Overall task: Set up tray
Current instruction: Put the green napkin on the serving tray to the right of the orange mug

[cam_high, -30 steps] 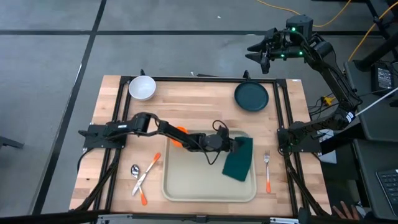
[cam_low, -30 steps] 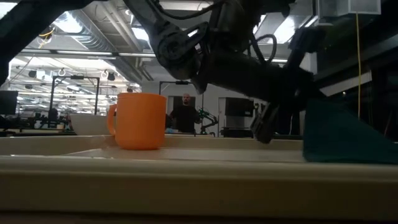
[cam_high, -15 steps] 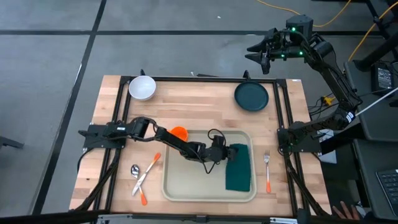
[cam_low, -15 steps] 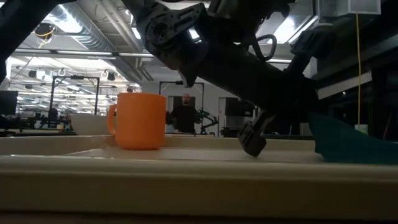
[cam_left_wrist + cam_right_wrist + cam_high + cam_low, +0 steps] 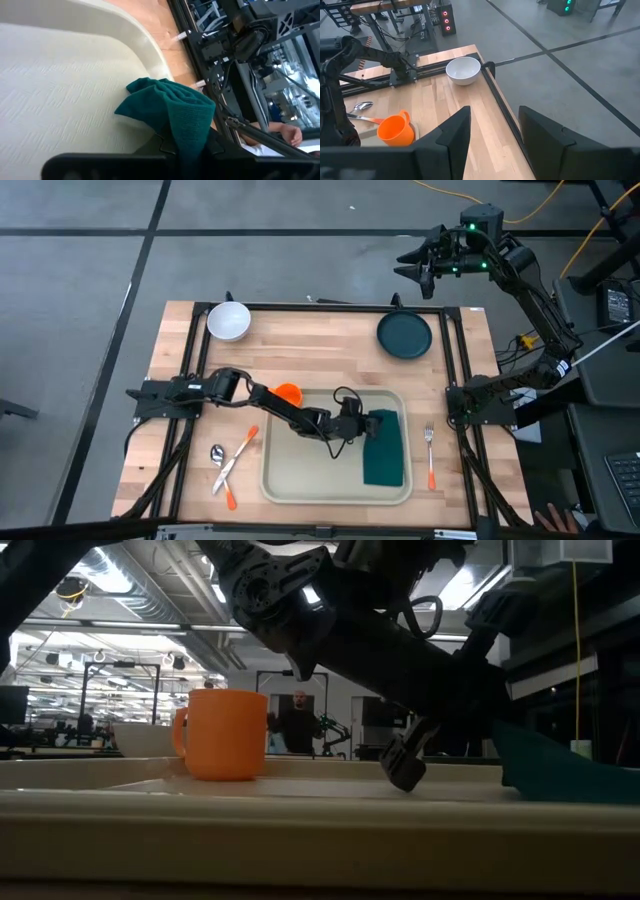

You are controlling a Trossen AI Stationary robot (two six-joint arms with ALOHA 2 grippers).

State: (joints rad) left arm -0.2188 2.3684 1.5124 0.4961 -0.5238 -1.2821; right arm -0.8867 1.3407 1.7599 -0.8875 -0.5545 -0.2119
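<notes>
The beige tray (image 5: 310, 470) lies on the wooden table's near middle. A teal cloth (image 5: 384, 450) lies along the tray's right side, rumpled at its far end (image 5: 170, 100). My left gripper (image 5: 366, 424) reaches across the tray from the left and is shut on that cloth; the low view shows it low over the tray floor (image 5: 404, 768). An orange cup (image 5: 288, 393) stands by the tray's far left corner. My right gripper (image 5: 425, 268) hangs open, high beyond the table's far right corner, holding nothing (image 5: 492, 135). My left gripper pinches a bunched fold of the cloth at its far end (image 5: 189, 134) between its two fingers (image 5: 162, 146). The fingers come from the table's left, slanting slightly down. The rest of the cloth lies on the tray floor, humped up in front of the fingers.
A white bowl (image 5: 229, 321) sits at the far left, a dark teal plate (image 5: 404, 335) at the far right. A fork (image 5: 430, 455) lies right of the tray. A spoon (image 5: 218, 452) and an orange-handled knife (image 5: 235, 460) lie left of it.
My left gripper has drawn back toward the table's left and near edge, sinking a little, with the cloth in its hold. The cloth, slanted and raised before, has turned and now lies straight along the tray's right side. Nothing has moved in the last half second.
</notes>
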